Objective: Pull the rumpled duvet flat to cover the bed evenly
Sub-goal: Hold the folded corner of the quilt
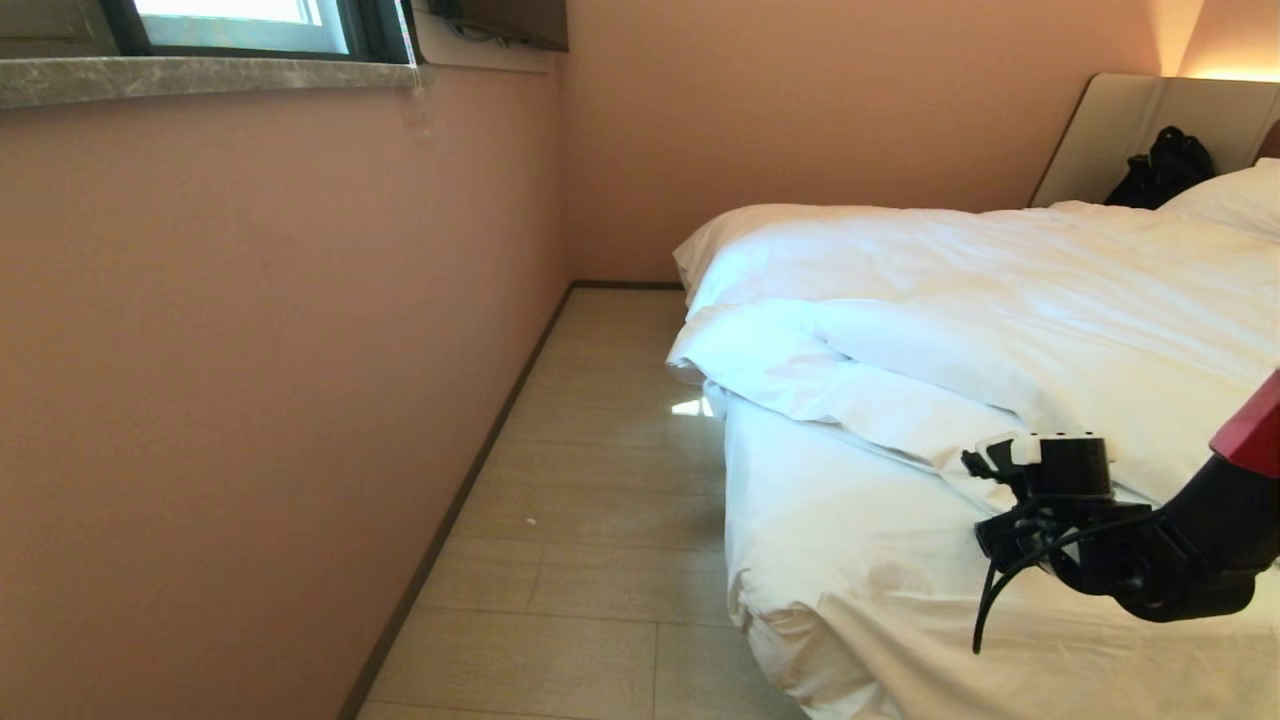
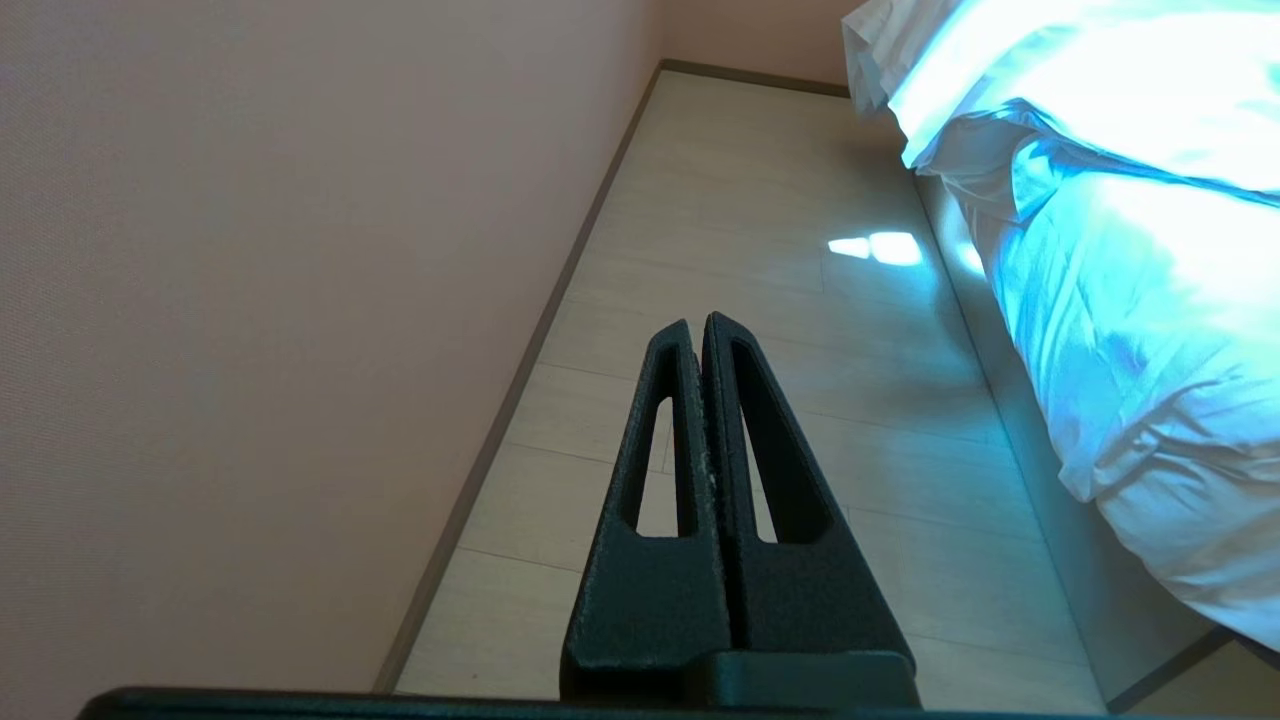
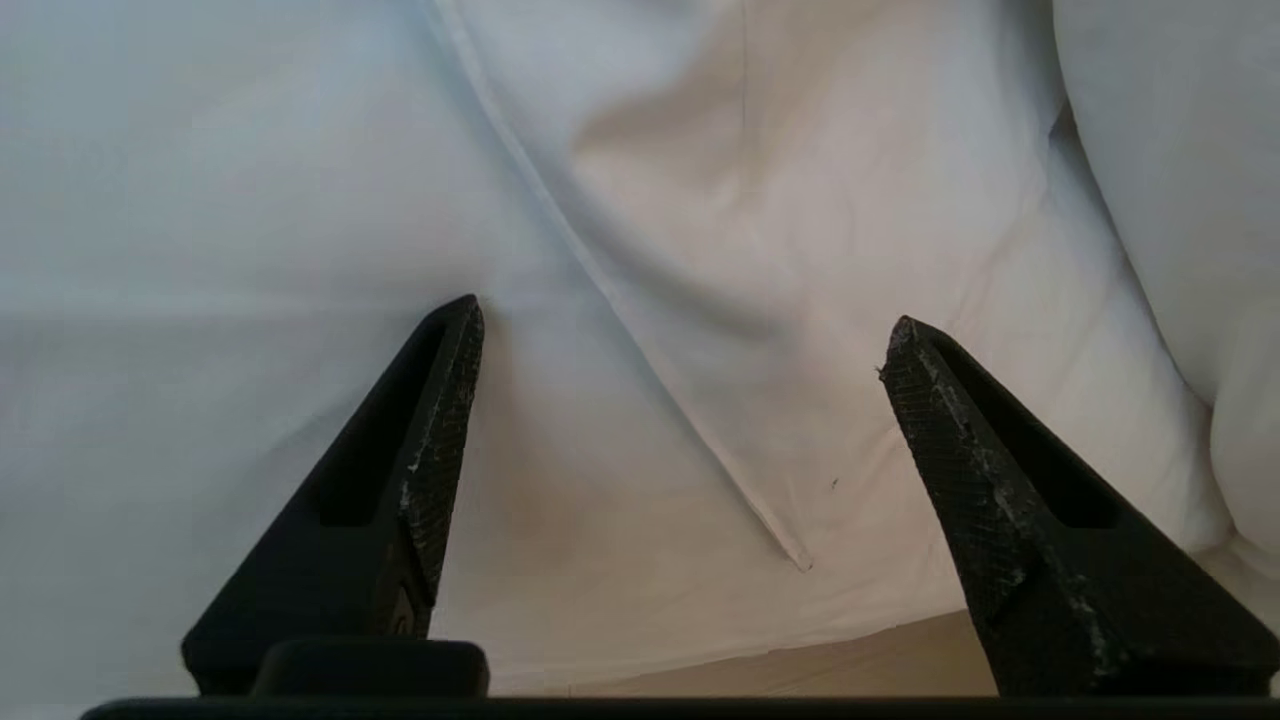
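Observation:
The duvet (image 1: 1000,300) is puffy and white and covers the far part of the bed. Its near edge is folded back in a thick roll (image 1: 800,375). The foot of the bed shows the mattress sheet (image 1: 850,530). My right arm (image 1: 1060,500) reaches over this sheet from the lower right, just below the roll. The right gripper (image 3: 685,315) is open with nothing between its fingers; beneath it lies flat white fabric with a hemmed edge (image 3: 640,340), and a puffy duvet fold (image 3: 1160,200) sits to one side. The left gripper (image 2: 700,322) is shut and empty, parked over the floor beside the bed.
A pink wall (image 1: 250,350) runs along the left, with a narrow strip of wooden floor (image 1: 600,500) between it and the bed. At the far right are the headboard (image 1: 1120,130), a black bag (image 1: 1165,165) and a pillow (image 1: 1235,195).

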Motion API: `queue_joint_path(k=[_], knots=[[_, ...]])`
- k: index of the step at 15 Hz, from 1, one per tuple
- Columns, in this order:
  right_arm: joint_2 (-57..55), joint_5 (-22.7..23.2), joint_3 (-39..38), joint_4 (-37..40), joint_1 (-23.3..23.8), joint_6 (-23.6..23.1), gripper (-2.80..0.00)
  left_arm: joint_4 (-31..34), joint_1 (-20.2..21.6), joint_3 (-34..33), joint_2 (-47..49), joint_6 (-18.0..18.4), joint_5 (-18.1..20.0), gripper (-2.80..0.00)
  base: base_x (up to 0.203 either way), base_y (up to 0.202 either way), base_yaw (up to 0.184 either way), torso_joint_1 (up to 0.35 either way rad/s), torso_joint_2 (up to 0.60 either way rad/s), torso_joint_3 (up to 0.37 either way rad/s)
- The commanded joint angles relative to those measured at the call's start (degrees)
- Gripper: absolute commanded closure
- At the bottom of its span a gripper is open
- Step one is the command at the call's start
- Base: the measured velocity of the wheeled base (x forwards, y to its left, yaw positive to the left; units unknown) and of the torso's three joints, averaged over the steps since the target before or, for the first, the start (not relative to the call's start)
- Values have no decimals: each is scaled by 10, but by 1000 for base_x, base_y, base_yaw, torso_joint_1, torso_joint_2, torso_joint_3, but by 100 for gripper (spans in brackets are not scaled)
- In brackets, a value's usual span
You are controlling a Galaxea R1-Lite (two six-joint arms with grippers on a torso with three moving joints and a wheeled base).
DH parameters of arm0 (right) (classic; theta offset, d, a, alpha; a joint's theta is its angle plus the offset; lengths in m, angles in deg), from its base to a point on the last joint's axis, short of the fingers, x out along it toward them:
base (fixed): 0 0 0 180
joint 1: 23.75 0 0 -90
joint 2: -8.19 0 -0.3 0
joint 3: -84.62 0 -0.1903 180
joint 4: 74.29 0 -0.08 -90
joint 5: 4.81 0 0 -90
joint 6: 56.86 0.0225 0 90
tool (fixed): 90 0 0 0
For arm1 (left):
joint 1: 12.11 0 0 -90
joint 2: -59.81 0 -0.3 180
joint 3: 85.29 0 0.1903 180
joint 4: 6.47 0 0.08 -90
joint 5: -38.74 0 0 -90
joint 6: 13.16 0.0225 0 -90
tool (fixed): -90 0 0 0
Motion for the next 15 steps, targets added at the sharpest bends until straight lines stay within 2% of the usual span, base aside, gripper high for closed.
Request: queue_joint_path(k=[1, 3, 8, 13, 14, 15], knots=[[-20, -41, 14, -6, 0, -1, -280, 0, 0, 0, 0, -1, 0, 0, 0, 0, 0, 0, 0, 0], [-33, -88, 27, -20, 0, -4, -280, 0, 0, 0, 0, -1, 0, 0, 0, 0, 0, 0, 0, 0], [-47, -139, 44, -34, 0, -13, -280, 0, 0, 0, 0, -1, 0, 0, 0, 0, 0, 0, 0, 0], [-67, -147, 52, -34, 3, -13, -280, 0, 0, 0, 0, -1, 0, 0, 0, 0, 0, 0, 0, 0], [-70, -147, 53, -34, 4, -13, 0, 0, 0, 0, 0, -1, 0, 0, 0, 0, 0, 0, 0, 0], [-73, -147, 56, -34, 5, -13, 0, 0, 0, 0, 0, -1, -1, 0, 0, 0, 0, 0, 0, 0]])
